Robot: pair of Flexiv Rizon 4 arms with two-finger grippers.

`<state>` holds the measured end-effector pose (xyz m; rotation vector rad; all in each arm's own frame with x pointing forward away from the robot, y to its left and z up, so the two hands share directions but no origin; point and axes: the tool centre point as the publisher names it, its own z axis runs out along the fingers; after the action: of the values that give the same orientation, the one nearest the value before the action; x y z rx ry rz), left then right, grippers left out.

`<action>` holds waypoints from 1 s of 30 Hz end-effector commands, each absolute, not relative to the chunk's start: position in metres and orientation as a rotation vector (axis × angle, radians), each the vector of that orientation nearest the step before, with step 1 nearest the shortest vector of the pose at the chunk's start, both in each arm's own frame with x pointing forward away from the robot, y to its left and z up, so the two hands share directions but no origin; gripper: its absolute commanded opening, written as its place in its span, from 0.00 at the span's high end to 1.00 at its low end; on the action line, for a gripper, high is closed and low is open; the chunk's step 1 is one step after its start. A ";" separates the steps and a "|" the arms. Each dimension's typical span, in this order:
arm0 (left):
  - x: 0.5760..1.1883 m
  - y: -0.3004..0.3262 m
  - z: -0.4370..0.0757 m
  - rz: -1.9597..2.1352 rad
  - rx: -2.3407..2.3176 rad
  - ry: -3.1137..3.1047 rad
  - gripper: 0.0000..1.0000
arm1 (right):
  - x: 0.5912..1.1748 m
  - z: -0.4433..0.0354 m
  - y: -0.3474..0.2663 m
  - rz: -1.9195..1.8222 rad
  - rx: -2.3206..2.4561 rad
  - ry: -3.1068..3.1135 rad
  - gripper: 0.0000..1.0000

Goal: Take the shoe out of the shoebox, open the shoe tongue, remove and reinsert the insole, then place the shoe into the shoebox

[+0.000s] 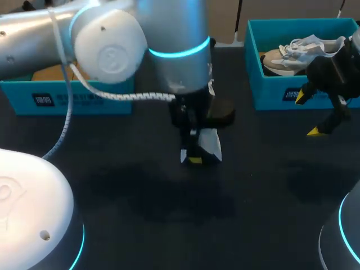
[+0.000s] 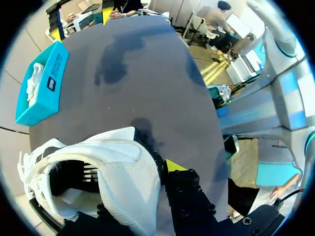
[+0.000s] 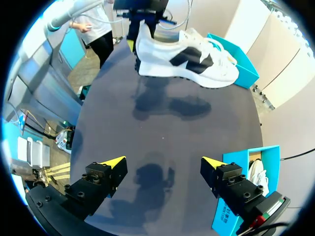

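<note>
A white shoe (image 3: 182, 59) with a black side mark hangs above the dark table, its shadow under it. My left gripper (image 3: 140, 29) is shut on its heel. In the head view only the heel (image 1: 211, 143) shows below my left gripper (image 1: 196, 156); the arm hides the rest. The left wrist view looks into the shoe's opening (image 2: 113, 172), with one yellow fingertip (image 2: 174, 165) outside the heel wall and the other hidden inside. My right gripper (image 1: 310, 114) stands open and empty in front of the right teal shoebox (image 1: 270, 98).
The right shoebox holds a beige and white shoe (image 1: 287, 56). A second teal shoebox (image 1: 67, 100) stands at the back left, partly behind my left arm. Dark tabletop (image 3: 162, 128) lies between my right gripper (image 3: 162, 164) and the hanging shoe.
</note>
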<state>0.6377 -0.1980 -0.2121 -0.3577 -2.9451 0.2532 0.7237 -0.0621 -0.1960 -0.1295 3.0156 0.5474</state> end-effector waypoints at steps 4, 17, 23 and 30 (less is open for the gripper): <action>0.638 -0.182 -0.172 0.275 -0.422 -2.934 1.00 | 0.724 -0.197 -0.061 0.544 -0.129 3.017 0.00; 0.649 -0.158 -0.164 0.251 -0.666 -2.914 1.00 | 0.724 -0.197 -0.061 0.544 -0.129 3.017 0.00; 0.667 -0.133 -0.164 0.248 -0.661 -2.935 1.00 | 0.724 -0.197 -0.061 0.544 -0.129 3.017 0.00; 0.689 -0.093 -0.167 0.263 -0.606 -2.950 1.00 | 0.724 -0.197 -0.061 0.544 -0.129 3.017 0.00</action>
<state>0.6848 -0.1187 -0.1672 -0.6080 -2.9499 0.2010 0.7237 -0.0621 -0.1960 -0.1294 3.0156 0.5474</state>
